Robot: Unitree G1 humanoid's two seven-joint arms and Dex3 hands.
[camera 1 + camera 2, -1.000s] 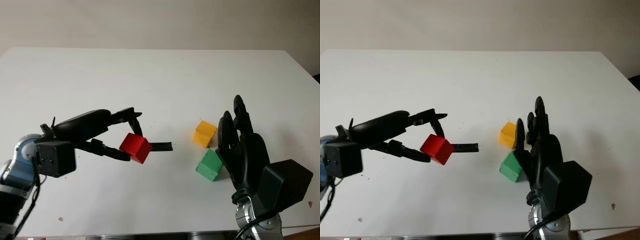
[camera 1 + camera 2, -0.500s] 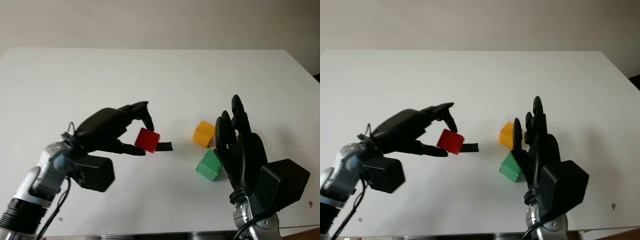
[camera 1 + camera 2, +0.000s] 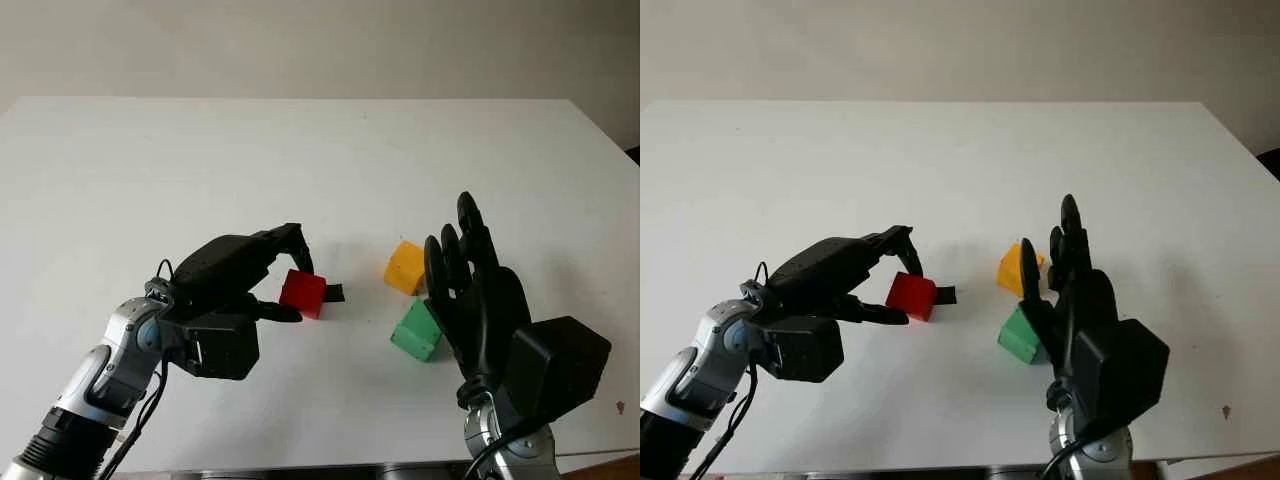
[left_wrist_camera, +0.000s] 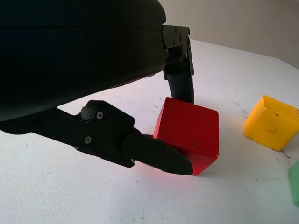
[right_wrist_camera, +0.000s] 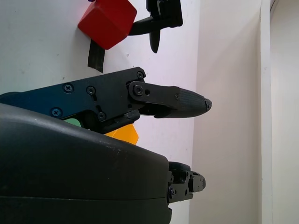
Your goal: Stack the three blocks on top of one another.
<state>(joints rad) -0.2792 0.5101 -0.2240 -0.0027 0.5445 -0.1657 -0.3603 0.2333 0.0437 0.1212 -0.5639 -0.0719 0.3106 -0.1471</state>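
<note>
My left hand (image 3: pixel 298 290) is shut on the red block (image 3: pixel 302 293), with a finger (image 4: pixel 179 70) on its far top edge and the thumb (image 4: pixel 154 156) under its near side. The block is tilted, low over the white table (image 3: pixel 300 150), right beside a black tape mark (image 3: pixel 335 293); I cannot tell whether it touches the table. The yellow block (image 3: pixel 407 267) and the green block (image 3: pixel 418 330) sit on the table to the right, close together. My right hand (image 3: pixel 465 290) is open and is held level just right of those two blocks.
The table's right edge (image 3: pixel 610 140) runs well to the right of the right hand. A pale wall (image 3: pixel 320 45) stands behind the far edge. Bare white surface stretches to the left and far side.
The left hand has carried the red block rightward to the tape mark and lowered it, and its wrist has swung rightward and nearer. The right hand has barely moved.
</note>
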